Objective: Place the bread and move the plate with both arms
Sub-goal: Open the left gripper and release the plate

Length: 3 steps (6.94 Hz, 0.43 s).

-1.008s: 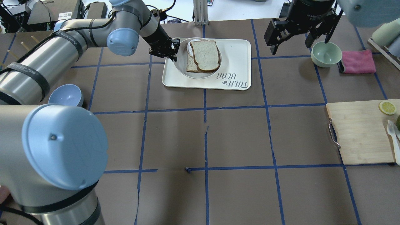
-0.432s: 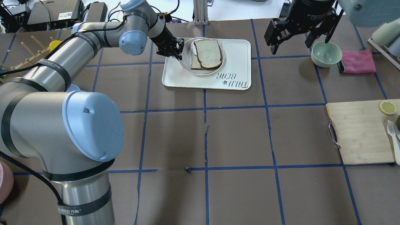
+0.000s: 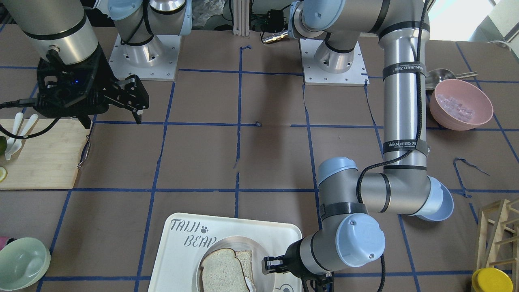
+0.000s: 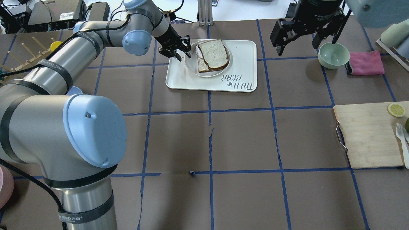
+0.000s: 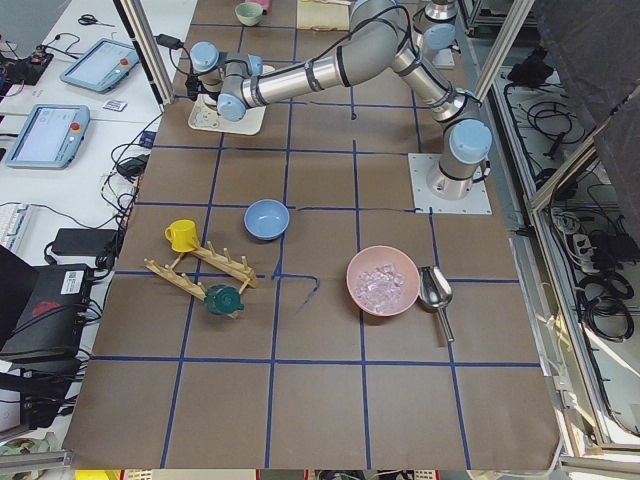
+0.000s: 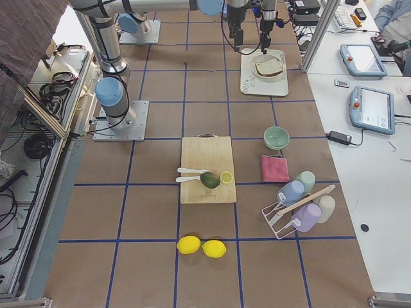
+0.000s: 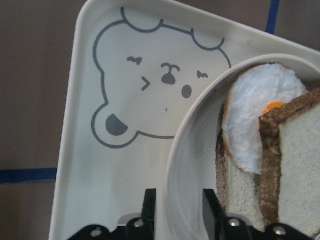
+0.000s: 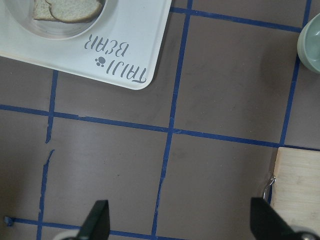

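Note:
The bread (image 4: 214, 53), a domed slice with dark crust, lies on top of a paler slice (image 4: 202, 66) and a fried egg (image 7: 260, 120) in the round cream plate (image 4: 191, 64). The plate stands on the white TAIJI BEAR tray (image 4: 243, 57). My left gripper (image 4: 182, 52) is open at the plate's left rim. In the left wrist view its fingers (image 7: 148, 205) stand either side of the plate wall (image 7: 195, 165) with gaps. My right gripper (image 4: 297, 44) is open and empty, high above the table to the right of the tray. The bread also shows in the front-facing view (image 3: 221, 269).
A pale green bowl (image 4: 333, 55) and a pink cloth (image 4: 366, 63) lie right of the tray. A wooden cutting board (image 4: 367, 137) with a lemon slice sits at the right edge. A pink bowl (image 3: 460, 103), a blue bowl (image 3: 444, 207) and a wooden rack (image 3: 498, 231) are on my left side.
The plate with the bread looked larger a second ago and now looks smaller, resting on the tray. My left gripper's fingers have spread apart at its rim. The right arm has not moved.

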Each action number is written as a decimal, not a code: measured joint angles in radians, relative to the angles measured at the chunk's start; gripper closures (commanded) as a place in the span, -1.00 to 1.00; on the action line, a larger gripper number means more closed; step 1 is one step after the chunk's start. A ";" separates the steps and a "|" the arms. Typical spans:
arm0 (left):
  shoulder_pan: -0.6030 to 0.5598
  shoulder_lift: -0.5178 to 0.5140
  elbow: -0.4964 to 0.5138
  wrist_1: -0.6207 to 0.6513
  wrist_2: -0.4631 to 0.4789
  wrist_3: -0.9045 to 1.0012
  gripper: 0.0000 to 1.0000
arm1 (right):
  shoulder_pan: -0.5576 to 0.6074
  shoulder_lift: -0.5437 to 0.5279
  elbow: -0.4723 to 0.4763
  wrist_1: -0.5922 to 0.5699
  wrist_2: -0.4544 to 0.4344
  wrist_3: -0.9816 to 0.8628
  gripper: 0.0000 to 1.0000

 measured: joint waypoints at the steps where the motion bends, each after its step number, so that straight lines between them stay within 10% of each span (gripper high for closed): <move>1: 0.006 0.028 0.000 -0.041 0.031 0.002 -1.00 | 0.000 0.000 0.000 0.000 0.001 0.001 -1.00; 3: 0.038 0.117 -0.002 -0.160 0.120 0.022 -1.00 | 0.000 -0.001 0.001 0.000 0.002 0.002 -1.00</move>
